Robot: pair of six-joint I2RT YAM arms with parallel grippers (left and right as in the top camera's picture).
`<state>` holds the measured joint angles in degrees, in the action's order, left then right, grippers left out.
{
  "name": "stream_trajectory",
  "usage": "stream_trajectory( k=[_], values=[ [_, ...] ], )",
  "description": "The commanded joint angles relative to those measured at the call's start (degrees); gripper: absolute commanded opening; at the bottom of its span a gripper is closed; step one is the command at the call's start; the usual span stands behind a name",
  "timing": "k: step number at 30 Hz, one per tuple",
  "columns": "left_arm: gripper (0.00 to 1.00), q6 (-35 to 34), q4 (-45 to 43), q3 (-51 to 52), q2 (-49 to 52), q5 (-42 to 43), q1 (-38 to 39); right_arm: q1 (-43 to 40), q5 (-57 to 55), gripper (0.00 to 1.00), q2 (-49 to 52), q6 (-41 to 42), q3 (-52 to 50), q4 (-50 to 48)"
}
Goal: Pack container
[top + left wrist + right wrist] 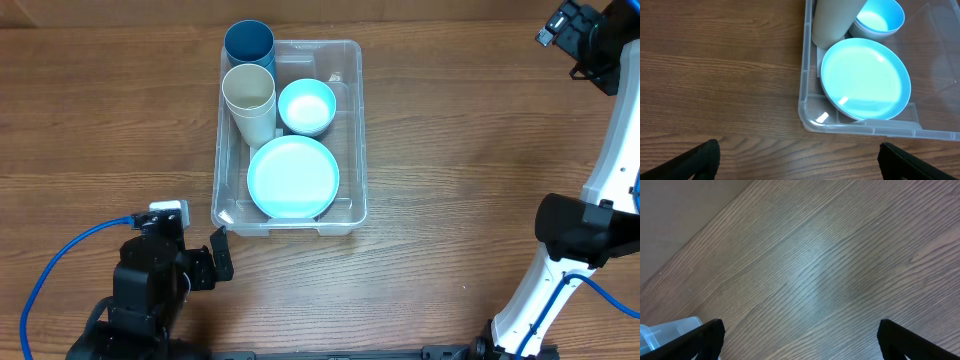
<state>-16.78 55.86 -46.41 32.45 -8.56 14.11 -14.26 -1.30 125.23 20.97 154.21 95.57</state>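
The left claw (pixel 213 257) hangs well above the counter (pixel 450 170) at the near left, its fingers spread wide and holding nothing. The container (pixel 358 130) sits on the counter just ahead of it and slightly to its right, with its near left corner closest. The container's long axis runs straight away from the robot.

Inside, a pale blue plate (pixel 293 177) leans against the near wall. Beyond it are a pale blue bowl (pixel 307 106) and a cream cup (pixel 250 100) standing alongside the left wall. A dark blue cup (pixel 249 45) stands at the far left corner, and I cannot tell if it is fully inside.

The right claw (pixel 562 25) is at the far right, well apart from the container, spread wide and empty over bare wood. Any further move at the container probably suits the left arm, which is much nearer.
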Motion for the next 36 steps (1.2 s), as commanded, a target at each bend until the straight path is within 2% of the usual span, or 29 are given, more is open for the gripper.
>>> stream_trajectory(
  k=[1, 4, 10, 17, 30, 36],
  values=[
    [1.00, 0.46, 0.02, 2.78, 0.13, 0.59, -0.22, -0.28, -0.09, 1.00, 0.09, 0.26, 0.22, -0.31],
    [1.00, 0.46, 0.98, 5.86, -2.58, 0.70, 0.48, -0.28, -0.09, 1.00, 0.09, 0.26, 0.22, -0.31],
    [1.00, 0.46, 6.10, 8.17, -14.93, 0.68, 1.01, -0.28, -0.09, 1.00, 0.09, 0.26, 0.22, -0.31],
    [1.00, 0.46, 4.76, 17.18, -22.58, 0.70, 0.63, -0.28, -0.09, 1.00, 0.09, 0.26, 0.22, -0.31],
    [1.00, 0.44, 4.11, 19.67, -23.23, 0.68, 0.04, -0.28, -0.09, 1.00, 0.09, 0.26, 0.22, -0.31],
    [1.00, -0.20, 4.09, 19.67, -23.23, -3.56, 0.04, -0.28, -0.09, 1.00, 0.09, 0.26, 0.22, -0.31]
  ],
)
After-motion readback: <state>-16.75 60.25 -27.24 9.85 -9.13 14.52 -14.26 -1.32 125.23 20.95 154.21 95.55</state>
